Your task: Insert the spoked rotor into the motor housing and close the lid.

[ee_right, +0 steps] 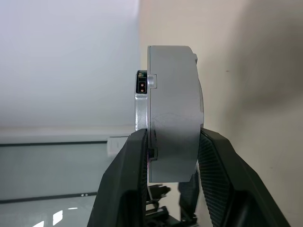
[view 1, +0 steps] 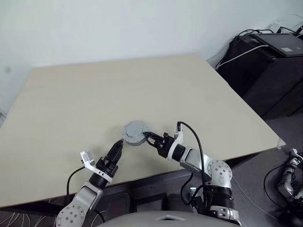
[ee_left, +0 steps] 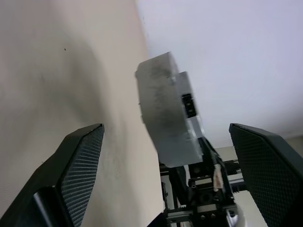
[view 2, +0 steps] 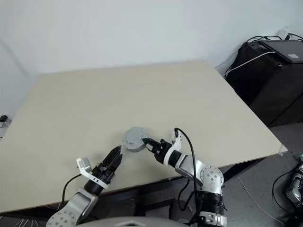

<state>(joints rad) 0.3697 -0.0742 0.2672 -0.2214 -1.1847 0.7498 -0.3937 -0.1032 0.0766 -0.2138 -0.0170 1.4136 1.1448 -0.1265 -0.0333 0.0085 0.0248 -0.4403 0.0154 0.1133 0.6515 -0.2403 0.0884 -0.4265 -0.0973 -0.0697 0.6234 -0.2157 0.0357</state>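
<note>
one closed grey metal unit, lid on housing | held just above the worktop near its front edge | right gripper clamps its flat faces | left gripper wide, empty, just beside | likely heavy, rigid, slick metal; pinch across faces, support from below

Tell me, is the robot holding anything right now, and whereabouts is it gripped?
Yes. The right tool clamps the grey round motor assembly across its two flat faces, at its edge. The left tool is open, holding nothing.
</note>
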